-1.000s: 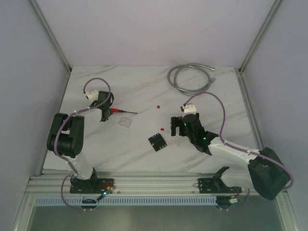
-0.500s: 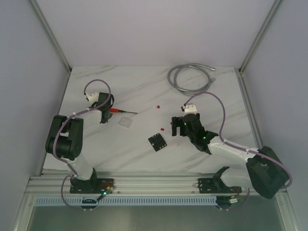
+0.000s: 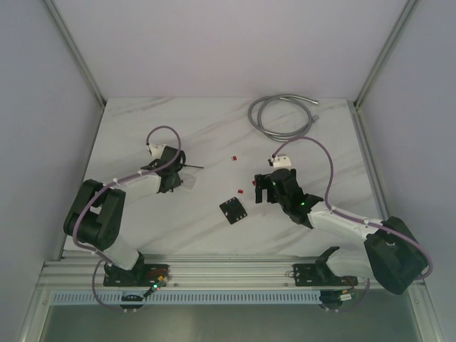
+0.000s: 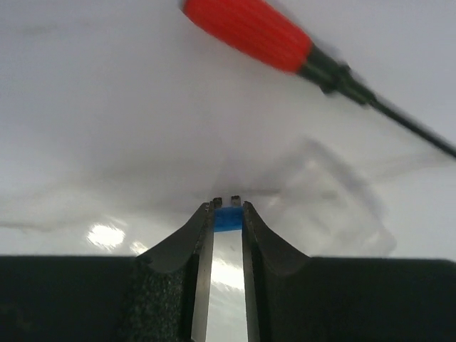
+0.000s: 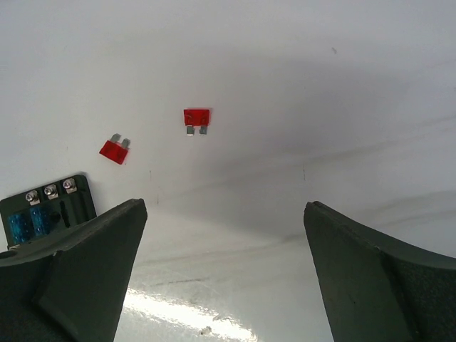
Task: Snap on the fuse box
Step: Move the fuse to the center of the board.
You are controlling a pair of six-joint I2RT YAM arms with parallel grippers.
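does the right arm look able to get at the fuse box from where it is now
Probably yes: the right gripper hangs open right next to the fuse box, which lies uncovered. Only two loose red fuses lie close by, and they look too small to block.

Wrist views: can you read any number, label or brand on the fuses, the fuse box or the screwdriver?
No text is readable in any view.
On the upper red blade fuse and the lower red blade fuse: no marking legible, too small.
On the black square plastic fuse box: no label visible.
On the small blue fuse held in the left tool: blurred, unreadable.
On the red-handled screwdriver: blurred, no brand seen.
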